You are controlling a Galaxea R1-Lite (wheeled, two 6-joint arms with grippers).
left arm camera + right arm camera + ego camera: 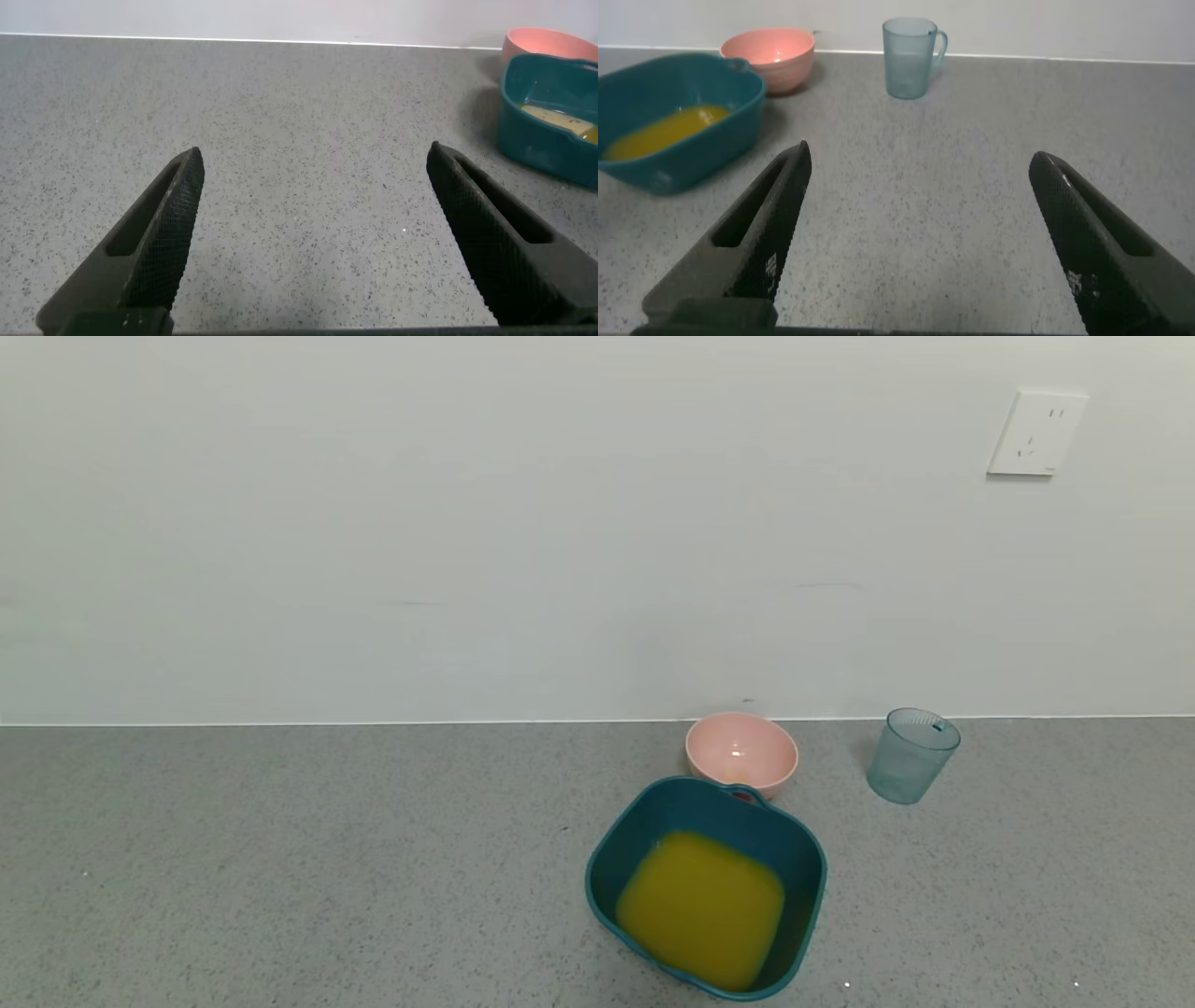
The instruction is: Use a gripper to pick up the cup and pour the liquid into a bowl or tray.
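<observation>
The blue-grey ribbed cup (911, 755) stands upright on the grey counter by the wall, right of the pink bowl; it looks empty and also shows in the right wrist view (910, 58). The dark teal tub (616, 845) holds the orange-yellow liquid (700, 907); both show in the right wrist view, the tub (701, 149) and the liquid (663, 133). The tub's corner shows in the left wrist view (537, 140). My left gripper (313, 161) is open and empty over bare counter. My right gripper (920, 159) is open and empty, some way short of the cup. Neither gripper shows in the head view.
A round pink bowl (741, 753) stands just behind the tub against the wall, with a faint orange trace inside; it also shows in both wrist views, right (771, 54) and left (547, 42). A white wall socket (1036, 432) is high on the right.
</observation>
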